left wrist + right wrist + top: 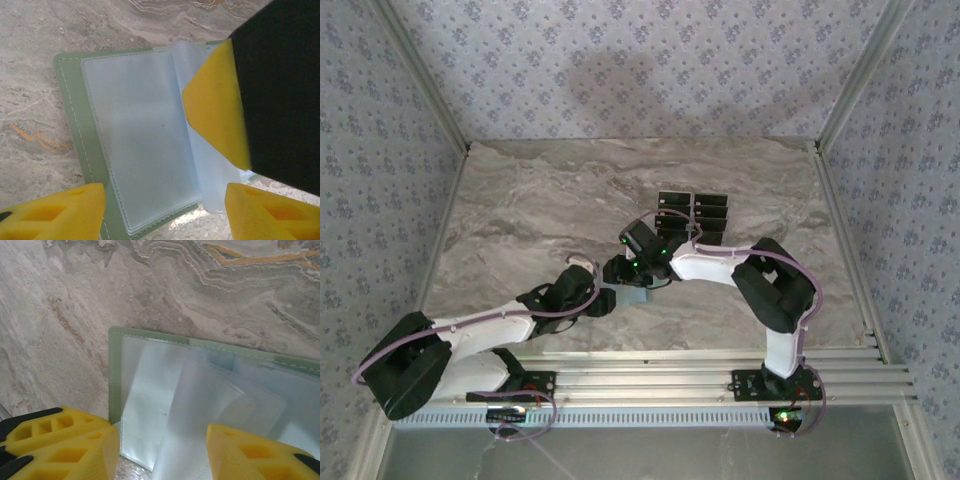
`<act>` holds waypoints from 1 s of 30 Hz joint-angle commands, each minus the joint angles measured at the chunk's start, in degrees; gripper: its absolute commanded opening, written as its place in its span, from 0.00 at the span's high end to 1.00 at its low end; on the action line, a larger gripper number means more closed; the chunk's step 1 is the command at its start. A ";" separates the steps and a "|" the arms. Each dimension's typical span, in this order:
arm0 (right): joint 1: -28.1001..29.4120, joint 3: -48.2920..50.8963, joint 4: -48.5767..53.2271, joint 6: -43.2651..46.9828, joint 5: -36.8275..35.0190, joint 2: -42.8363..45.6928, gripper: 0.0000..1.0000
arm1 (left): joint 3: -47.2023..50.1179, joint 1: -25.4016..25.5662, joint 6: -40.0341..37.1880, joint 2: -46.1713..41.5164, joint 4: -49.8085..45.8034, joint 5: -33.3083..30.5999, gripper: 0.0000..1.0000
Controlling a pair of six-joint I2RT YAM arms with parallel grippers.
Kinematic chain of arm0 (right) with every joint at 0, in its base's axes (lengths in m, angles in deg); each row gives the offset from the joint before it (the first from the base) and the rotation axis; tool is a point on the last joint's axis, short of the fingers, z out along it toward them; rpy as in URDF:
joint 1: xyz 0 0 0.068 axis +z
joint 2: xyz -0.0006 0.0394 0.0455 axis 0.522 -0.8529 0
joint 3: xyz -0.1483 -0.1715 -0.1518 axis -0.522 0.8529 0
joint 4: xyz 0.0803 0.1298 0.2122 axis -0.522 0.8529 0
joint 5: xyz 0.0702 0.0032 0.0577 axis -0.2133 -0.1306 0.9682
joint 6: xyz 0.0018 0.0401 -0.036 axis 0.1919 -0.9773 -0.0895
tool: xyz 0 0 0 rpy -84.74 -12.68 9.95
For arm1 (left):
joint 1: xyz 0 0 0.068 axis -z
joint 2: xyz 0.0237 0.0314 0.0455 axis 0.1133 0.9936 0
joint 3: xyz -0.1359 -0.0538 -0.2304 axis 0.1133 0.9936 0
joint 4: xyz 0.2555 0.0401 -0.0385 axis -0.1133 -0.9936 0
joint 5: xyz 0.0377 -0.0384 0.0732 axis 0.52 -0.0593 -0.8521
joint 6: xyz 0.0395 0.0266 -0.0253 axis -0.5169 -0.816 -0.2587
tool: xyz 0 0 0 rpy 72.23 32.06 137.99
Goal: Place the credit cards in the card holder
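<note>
Lying open on the table [540,220], the card holder [140,145] sits beneath the spread jaws of the left gripper [165,215] and the right gripper [165,450], the credit cards [693,217] in two columns farther back.

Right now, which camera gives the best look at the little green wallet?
The left wrist camera: the wallet lies open there, close up, with its green edge, stitching and clear sleeves plain to see. The right wrist camera catches one green corner and some overlapping sleeves. The overhead camera shows it as a small pale patch.
</note>
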 commanded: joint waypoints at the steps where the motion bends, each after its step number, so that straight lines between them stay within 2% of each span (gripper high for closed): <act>1: 0.47 -1.82 1.70 -0.55 -0.48 2.06 0.48 | -1.33 0.50 -1.06 -0.48 1.05 -1.11 0.36; 16: 0.78 -3.03 1.73 -0.56 -0.14 0.56 0.48 | -1.42 0.62 -0.80 0.80 1.84 -2.07 0.36; 30: 0.53 -3.71 2.17 -0.38 0.13 -0.30 0.48 | -1.51 1.20 -0.91 5.58 2.10 -3.99 0.36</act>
